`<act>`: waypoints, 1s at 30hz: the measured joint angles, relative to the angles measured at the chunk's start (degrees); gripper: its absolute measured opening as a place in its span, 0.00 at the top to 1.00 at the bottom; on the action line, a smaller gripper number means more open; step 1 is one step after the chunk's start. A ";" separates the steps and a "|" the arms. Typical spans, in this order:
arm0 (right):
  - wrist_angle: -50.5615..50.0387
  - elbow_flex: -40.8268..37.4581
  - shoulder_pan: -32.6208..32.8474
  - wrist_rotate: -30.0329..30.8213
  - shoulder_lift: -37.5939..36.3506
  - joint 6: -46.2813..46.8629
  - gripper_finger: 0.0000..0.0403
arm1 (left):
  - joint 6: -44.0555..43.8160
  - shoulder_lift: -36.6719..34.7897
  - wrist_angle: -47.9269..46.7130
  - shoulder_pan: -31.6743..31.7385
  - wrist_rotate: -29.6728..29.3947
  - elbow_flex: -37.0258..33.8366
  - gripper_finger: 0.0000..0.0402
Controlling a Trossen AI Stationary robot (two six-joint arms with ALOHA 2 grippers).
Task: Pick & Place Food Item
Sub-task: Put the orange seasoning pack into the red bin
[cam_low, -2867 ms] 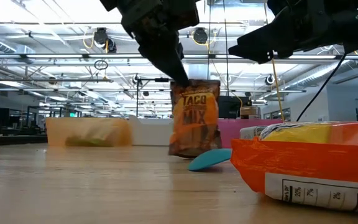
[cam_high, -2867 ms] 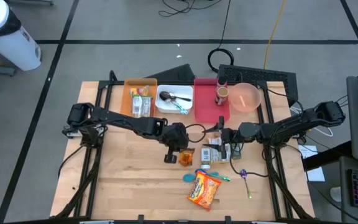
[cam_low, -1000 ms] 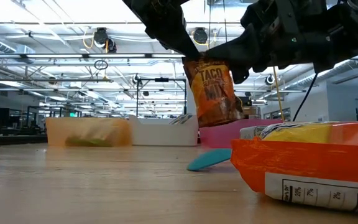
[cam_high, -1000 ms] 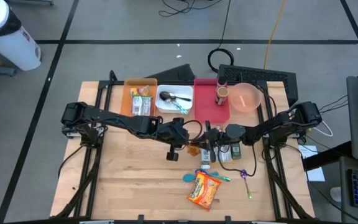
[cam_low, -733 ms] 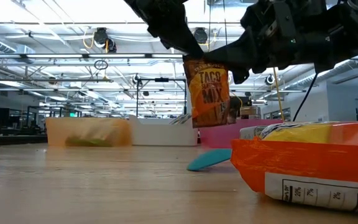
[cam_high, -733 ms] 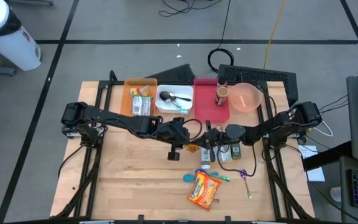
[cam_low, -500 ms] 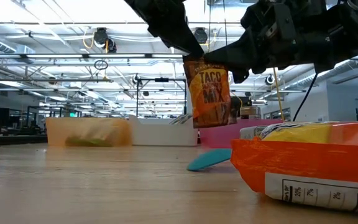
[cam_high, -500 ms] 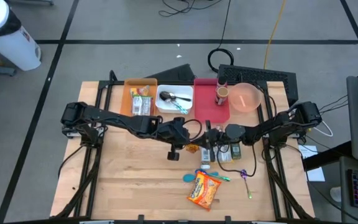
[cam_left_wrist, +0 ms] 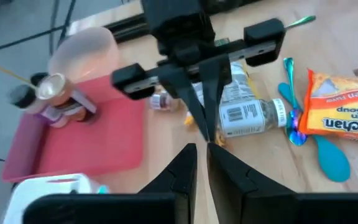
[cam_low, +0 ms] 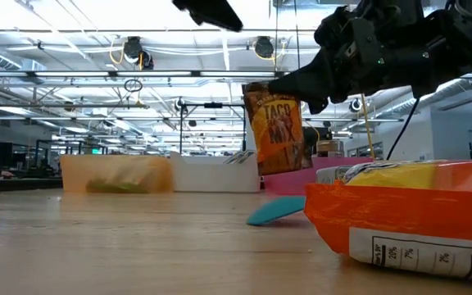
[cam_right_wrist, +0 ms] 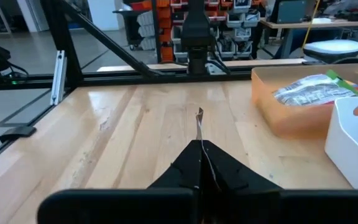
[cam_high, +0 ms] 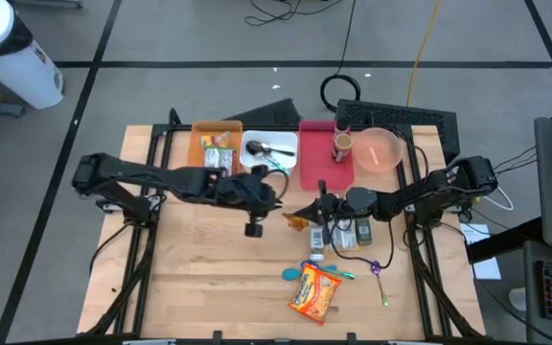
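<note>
Handover done: my right gripper (cam_high: 307,219) pinches taco mix packet (cam_low: 278,127) aloft; left gripper (cam_high: 272,199) released, slightly parted, withdrawn.

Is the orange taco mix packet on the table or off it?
Off it: the orange taco mix packet hangs upright from the shut right gripper, clear of the wooden table.

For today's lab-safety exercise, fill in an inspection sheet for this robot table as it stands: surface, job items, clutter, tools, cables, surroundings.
Surface: wooden table, no spills seen.
Job items: taco mix packet hanging clear of the table; orange bin holding packets.
Clutter: noodle packet, teal spoon, bottle, white bin, red tray, pink bowl.
Tools: right tool shut on the taco mix packet; left tool drawn aside, nearly shut, holding nothing.
Cables: black and yellow leads on the floor behind the table.
Surroundings: open workshop, no people seen.
</note>
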 joint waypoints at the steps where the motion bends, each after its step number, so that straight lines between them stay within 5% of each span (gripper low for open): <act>1: -0.12 -0.05 -0.07 -0.02 -0.40 -0.01 1.00 | -0.04 -1.38 -1.47 0.00 0.04 0.00 0.88; 10: -6.38 -0.04 -0.40 0.14 -9.35 -3.05 1.00 | -2.63 -14.09 -6.01 -1.26 0.05 -4.12 0.88; 19: -8.09 0.01 -1.13 6.05 -17.80 -7.95 1.00 | -0.96 -24.24 25.16 -2.20 0.00 -24.00 0.88; 26: -8.41 0.00 -4.40 6.03 -20.19 -7.98 1.00 | -2.21 -23.48 56.03 -2.21 -0.72 -42.50 0.88; 30: -8.57 0.01 -6.24 6.03 -20.15 -8.00 1.00 | -5.74 -21.77 64.54 -2.21 -1.44 -49.23 0.88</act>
